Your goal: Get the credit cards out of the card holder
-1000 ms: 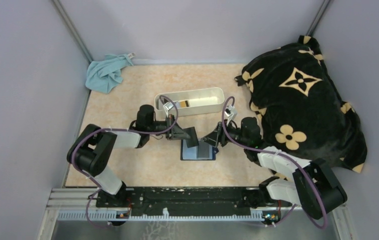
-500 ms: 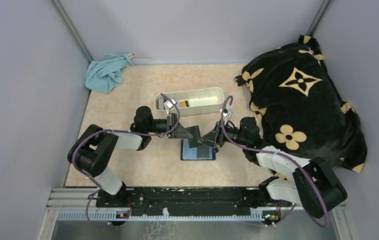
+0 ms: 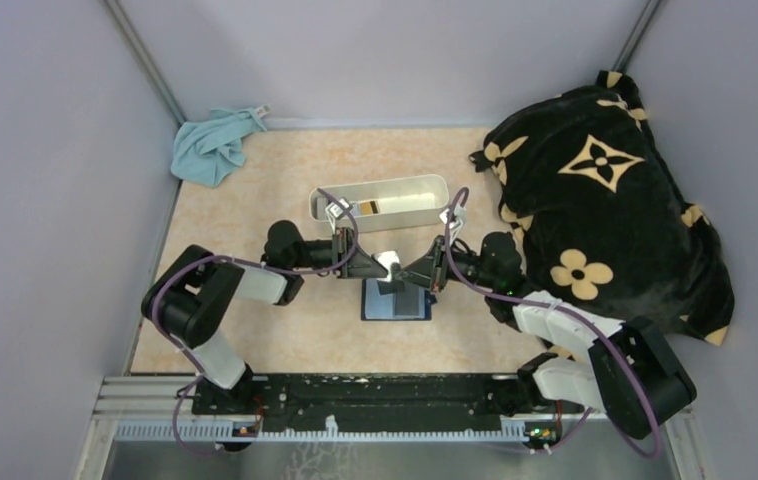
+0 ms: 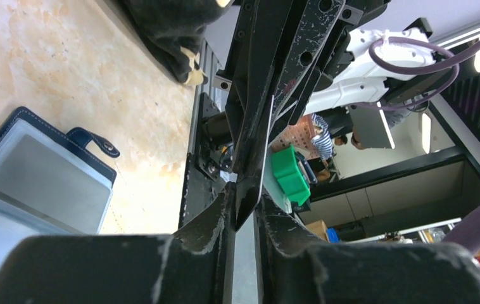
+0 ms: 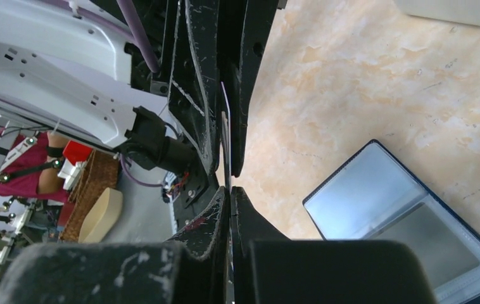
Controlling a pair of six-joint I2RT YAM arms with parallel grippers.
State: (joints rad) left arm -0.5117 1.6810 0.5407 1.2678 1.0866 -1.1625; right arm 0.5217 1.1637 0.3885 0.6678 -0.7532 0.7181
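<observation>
The card holder lies open on the table, navy with pale blue clear slots and a snap tab. Just above its far edge the two grippers meet tip to tip around one thin credit card. My right gripper is shut on one end of the card. My left gripper has its jaws slightly apart, so it stands open. The card's other end sits loosely in the gap between them. A grey rectangle shows behind one clear slot.
A long white tray with small items stands just beyond the grippers. A teal cloth lies in the far left corner. A black blanket with tan flowers fills the right side. Walls close in on three sides.
The right gripper has closed onto the card that the left gripper held. The left jaws have eased apart. Both grippers have drawn together above the holder's far edge.
</observation>
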